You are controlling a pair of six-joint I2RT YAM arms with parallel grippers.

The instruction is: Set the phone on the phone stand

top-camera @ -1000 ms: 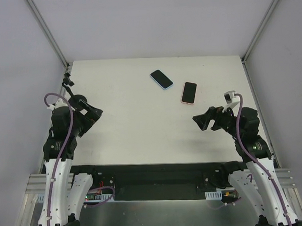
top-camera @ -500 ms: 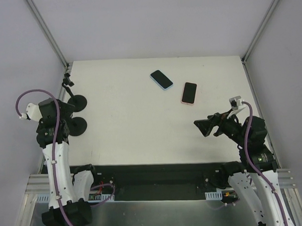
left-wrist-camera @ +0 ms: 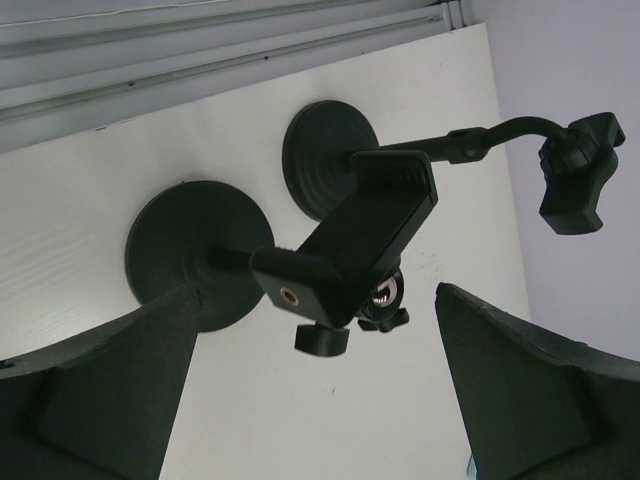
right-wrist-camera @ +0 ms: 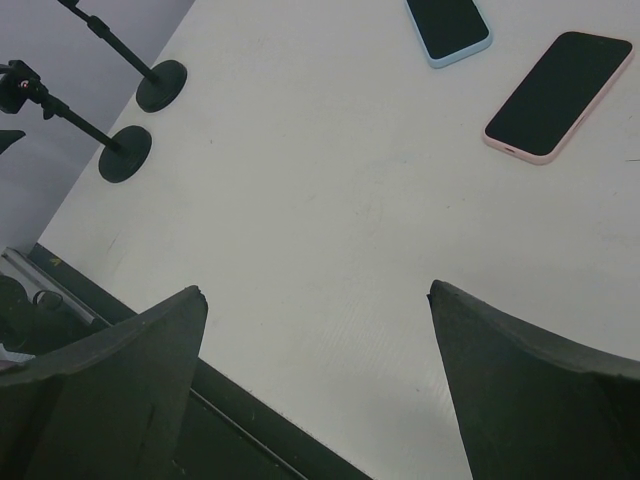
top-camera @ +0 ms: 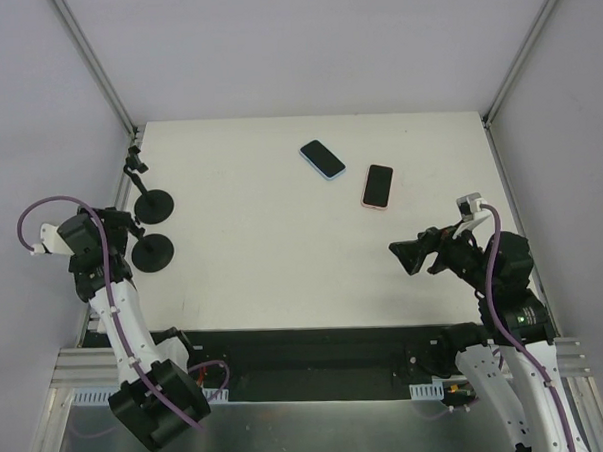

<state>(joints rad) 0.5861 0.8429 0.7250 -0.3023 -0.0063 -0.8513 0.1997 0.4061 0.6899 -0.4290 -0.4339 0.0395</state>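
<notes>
The matte white tabletop [top-camera: 263, 258] sits between plain grey walls [top-camera: 36, 97]. At upper centre-right of the overhead view lie a blue-cased phone [top-camera: 323, 159] and a pink-cased phone [top-camera: 378, 187] (both screens dark). Two black round-based phone stands [top-camera: 156, 204] are at the left edge. Only the left wrist view shows one's tilted flat clamp [left-wrist-camera: 365, 230]. The left gripper [left-wrist-camera: 318, 300] and right gripper [right-wrist-camera: 316, 290] gape wide, holding nothing.

Overhead spans table [top-camera: 282, 247], left wrist close on stands [left-wrist-camera: 345, 240], right wrist sees them far
</notes>
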